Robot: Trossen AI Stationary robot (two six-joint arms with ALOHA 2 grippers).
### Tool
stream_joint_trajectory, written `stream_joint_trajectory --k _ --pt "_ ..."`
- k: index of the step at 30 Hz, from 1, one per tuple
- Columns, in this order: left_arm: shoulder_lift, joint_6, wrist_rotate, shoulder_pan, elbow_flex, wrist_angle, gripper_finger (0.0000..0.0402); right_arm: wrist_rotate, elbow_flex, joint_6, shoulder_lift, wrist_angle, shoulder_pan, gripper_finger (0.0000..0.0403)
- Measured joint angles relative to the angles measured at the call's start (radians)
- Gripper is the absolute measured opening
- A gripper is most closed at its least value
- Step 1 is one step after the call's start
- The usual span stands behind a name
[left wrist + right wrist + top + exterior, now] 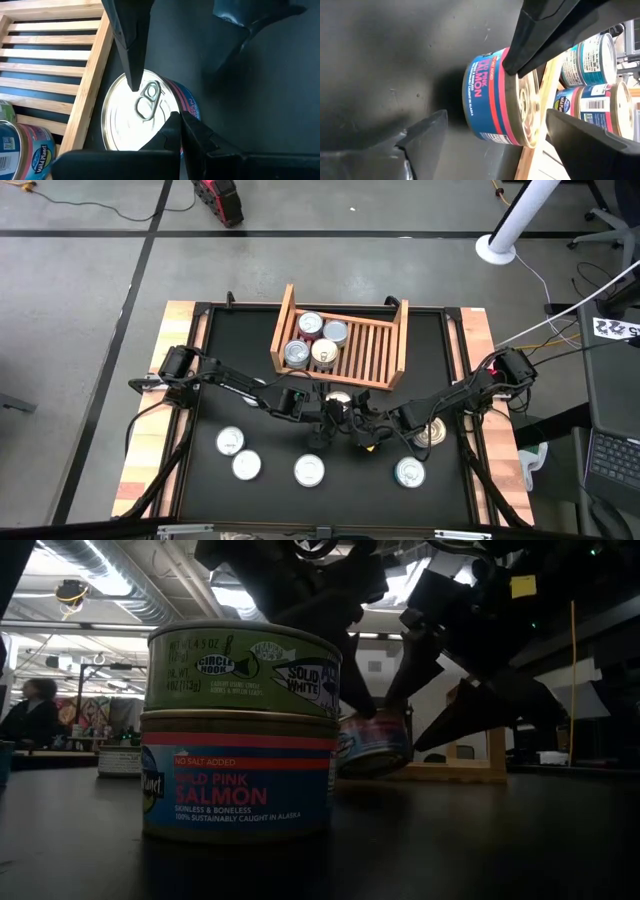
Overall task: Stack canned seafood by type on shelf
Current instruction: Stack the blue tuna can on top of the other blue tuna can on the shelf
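Leftmost on the dark table (pixel 200 380), a loose tin (pixel 230 442) and a second tin (pixel 246 466), both flat with lids up. Toward the middle, a third lid (pixel 309 470). Next, the left gripper (pixel 335 412), clamped on a salmon tin (pixel 338 399) just in front of the shelf (pixel 284 320), where four tins (pixel 322 340) already sit at the left end. Just right of that, the right gripper (pixel 375 432), fingers spread wide and holding nothing, with two more tins (pixel 409 472) beyond it on the table. Probably a stiff, fairly dense little load with a smooth, slippery lid and a glossy label. Best taken across the side wall at opposite points of the rim, not by the pull ring. From above, only lids and tangled arms. From the left wrist, both fingers close together at the lid's edge, on the salmon tin (pixel 120 120). From the right wrist, the pink and blue label (pixel 485 100) and the shelf tins (pixel 590 60) behind. From table height, the salmon tin (pixel 375 740) tilted, seemingly off the surface, plus a two-high stack (pixel 240 740), green label over salmon, which reads from above as a single lid.
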Motion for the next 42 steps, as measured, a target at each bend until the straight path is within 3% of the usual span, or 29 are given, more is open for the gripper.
stream_joint_trajectory --k 13,25,38,42 --pt "-0.016 -0.028 0.010 0.000 0.000 0.050 0.0000 0.003 0.000 0.000 0.000 -0.002 0.000 0.0335" --pt "-0.051 -0.031 0.053 0.000 0.000 0.064 0.0000 0.080 0.000 -0.003 0.000 0.000 0.001 0.0330" --pt "-0.052 0.033 0.050 0.000 0.000 0.065 0.0000 0.076 -0.001 -0.011 0.001 -0.002 0.001 0.0187" --pt "-0.053 0.049 0.048 0.000 0.000 0.066 0.0000 0.075 -0.001 -0.011 0.001 -0.002 0.001 0.0178"
